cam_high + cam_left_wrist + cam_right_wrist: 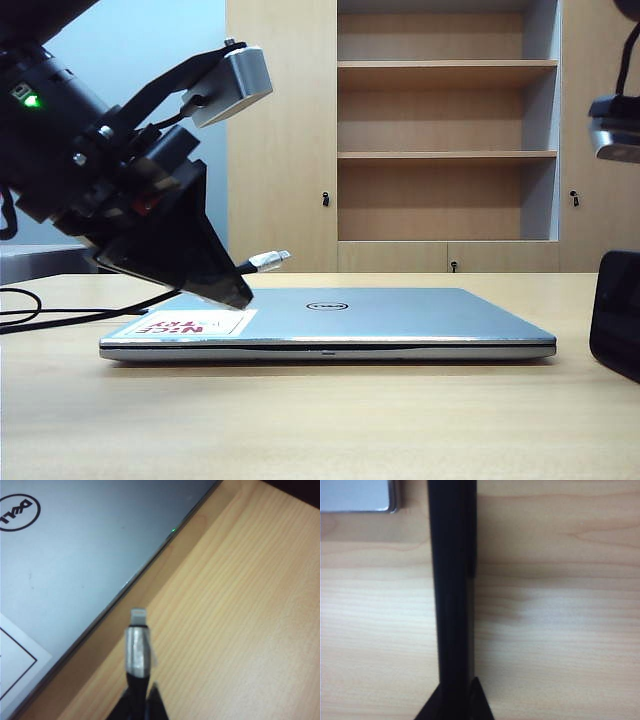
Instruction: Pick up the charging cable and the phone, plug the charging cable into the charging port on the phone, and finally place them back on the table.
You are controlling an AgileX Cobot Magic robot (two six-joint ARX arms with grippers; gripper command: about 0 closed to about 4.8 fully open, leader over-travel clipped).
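Observation:
My left gripper (236, 284) hangs over the left end of the laptop, shut on the charging cable. The cable's silvery connector tip (268, 261) sticks out past the fingertips and points right. In the left wrist view the tip (137, 642) juts from my shut left gripper (141, 701) above the table (240, 605), beside the laptop's edge. The phone (615, 315) stands upright at the far right, above the table. In the right wrist view the phone (452, 590) shows edge-on, with my right gripper (454, 699) shut on it. The charging port is not visible.
A closed silver laptop (400, 315) with a red-and-white sticker (185, 323) lies across the table's middle. Thin black cable (60, 317) trails on the table at the far left. A wooden shelf unit (445, 130) stands behind. The laptop's corner (355, 495) lies near the phone.

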